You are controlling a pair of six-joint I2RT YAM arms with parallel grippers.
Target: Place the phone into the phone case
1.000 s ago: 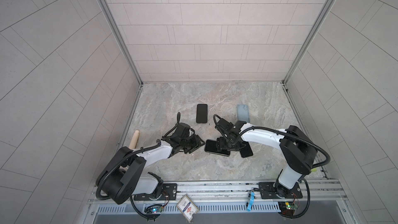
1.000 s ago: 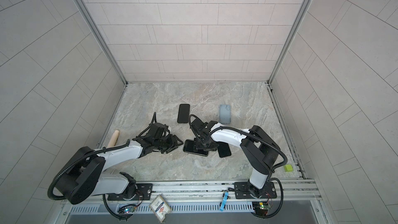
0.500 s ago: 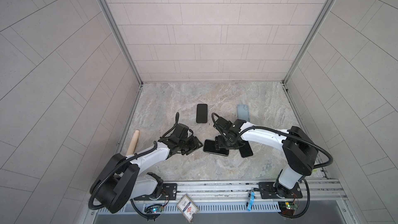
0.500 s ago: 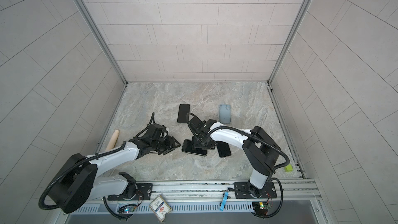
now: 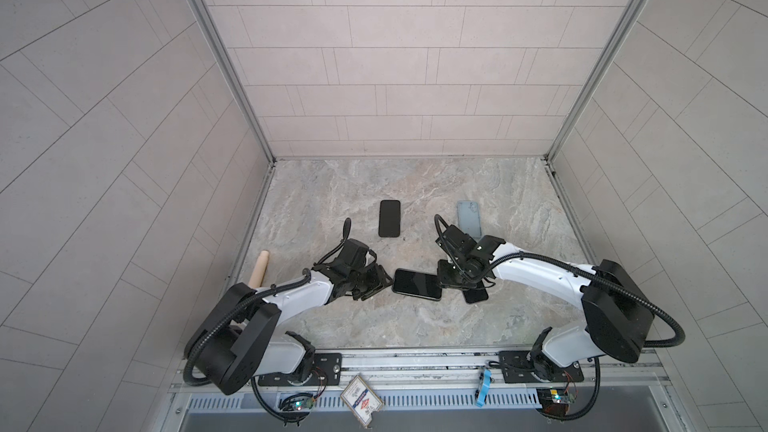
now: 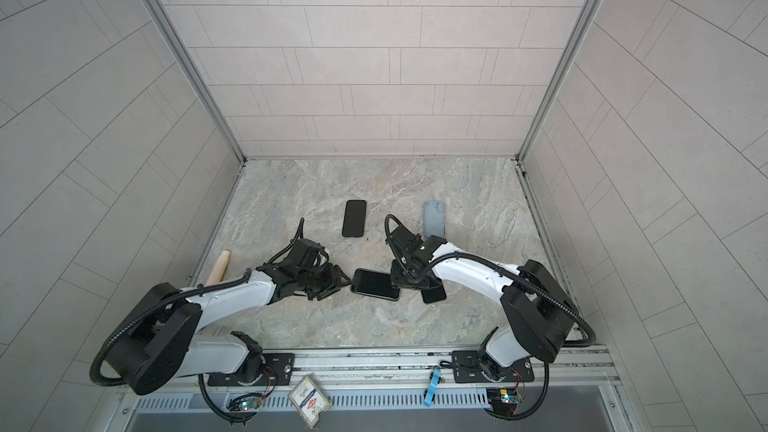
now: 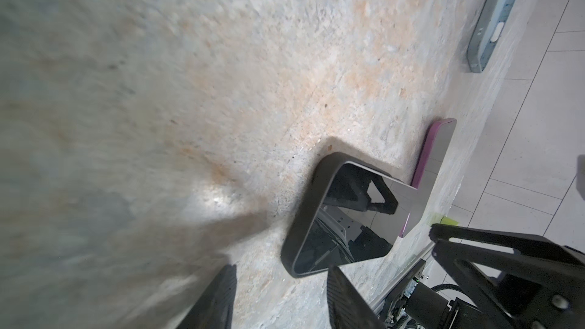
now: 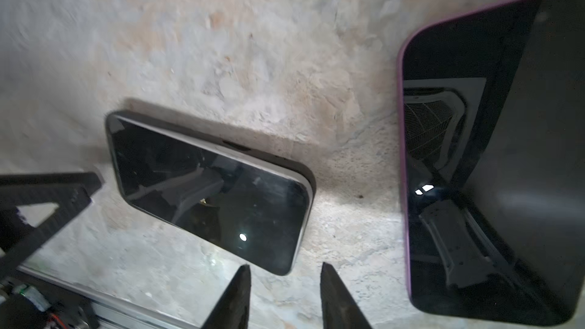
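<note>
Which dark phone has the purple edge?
The front-right phone, half under the right gripper; the centre phone lies on a black case, the far phone shows no purple.

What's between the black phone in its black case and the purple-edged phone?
Only bare marble tabletop separates the cased black phone from the purple-edged phone, as the right wrist view shows.

Black-rimmed phone (image 7: 346, 216) beyond parted jaws
</note>
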